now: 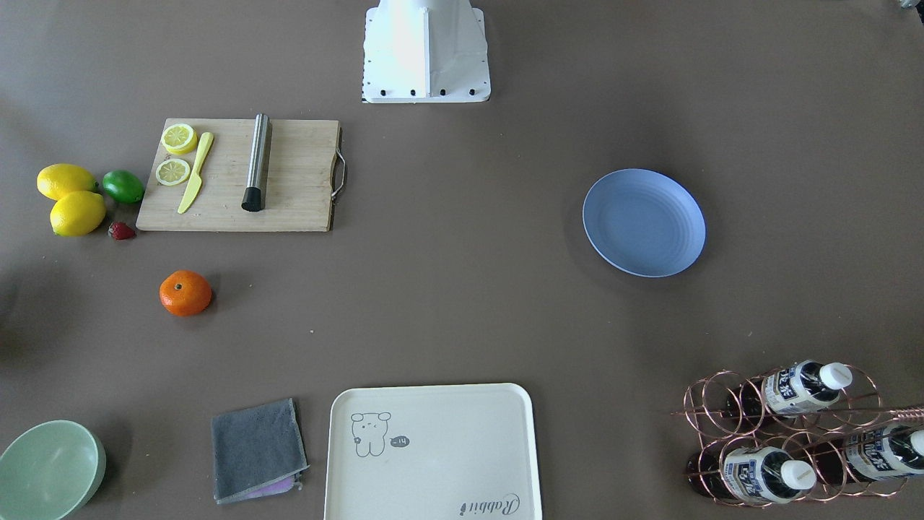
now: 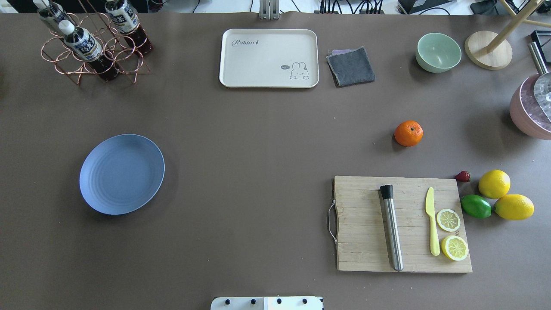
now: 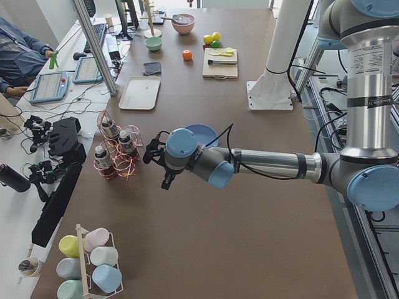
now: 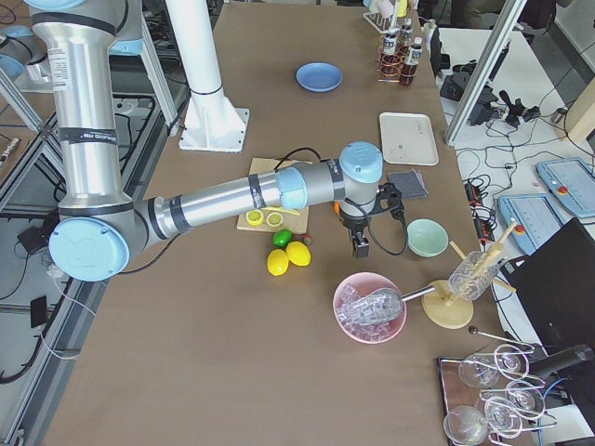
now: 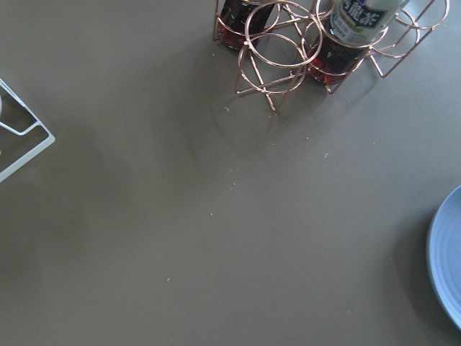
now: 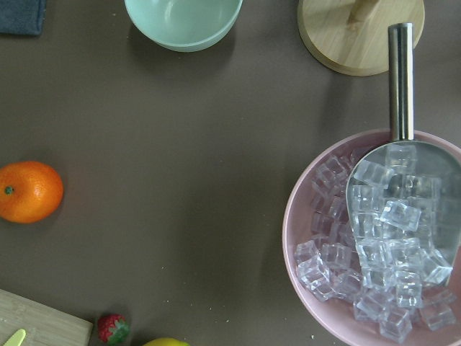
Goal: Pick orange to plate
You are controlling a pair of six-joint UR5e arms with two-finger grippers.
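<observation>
Here, plate [image 5: 448, 263] cut off at the left wrist view's right edge.

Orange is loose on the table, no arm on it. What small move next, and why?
Probably shift the right gripper sideways until it is over the orange. The fruit sits at the left edge of the right wrist view, off-centre, on that arm's side; the plate lies empty far across.

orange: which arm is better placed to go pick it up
Right. The orange lies on the robot's right side, and the right gripper hangs near it, with the fruit in its wrist view. The left gripper hangs far off, near the plate.
</observation>
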